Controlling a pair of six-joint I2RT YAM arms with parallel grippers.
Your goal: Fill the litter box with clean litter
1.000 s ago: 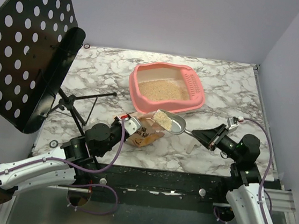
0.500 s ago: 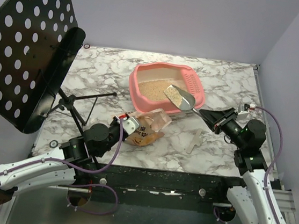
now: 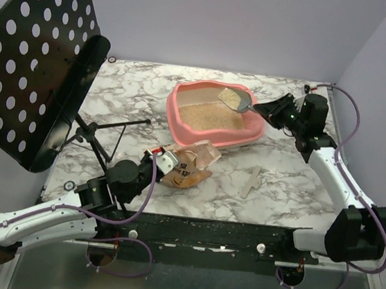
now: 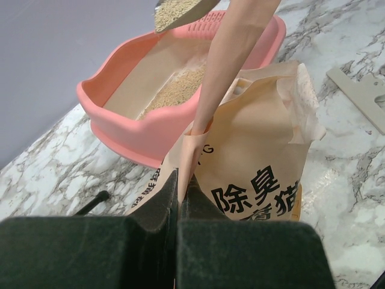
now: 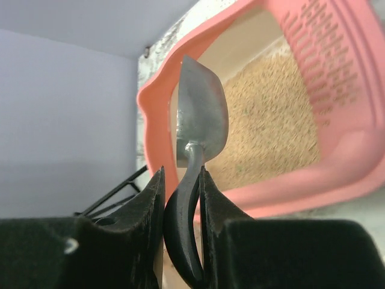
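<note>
The pink litter box [image 3: 173,107] stands at the table's middle back, with a layer of tan clean litter [image 3: 210,116] on its floor. My right gripper [image 3: 266,111] is shut on the black handle of a silver scoop [image 3: 232,97]. The scoop holds a heap of litter above the box's far right part, near the grille. In the right wrist view the scoop [image 5: 201,114] hangs over the box rim [image 5: 157,90]. My left gripper [image 3: 156,158] is shut on the edge of the paper litter bag [image 3: 190,165], which stands open in front of the box [image 4: 120,114].
A black perforated music stand [image 3: 35,57] leans over the left side, its tripod legs [image 3: 103,134] reaching toward the box. A flat grey strip [image 3: 253,181] lies on the marble to the right of the bag. Walls close in the back and right.
My right arm has carried the loaded scoop from above the bag, up and back over the litter box to its far right side. The left gripper and bag have not moved.
</note>
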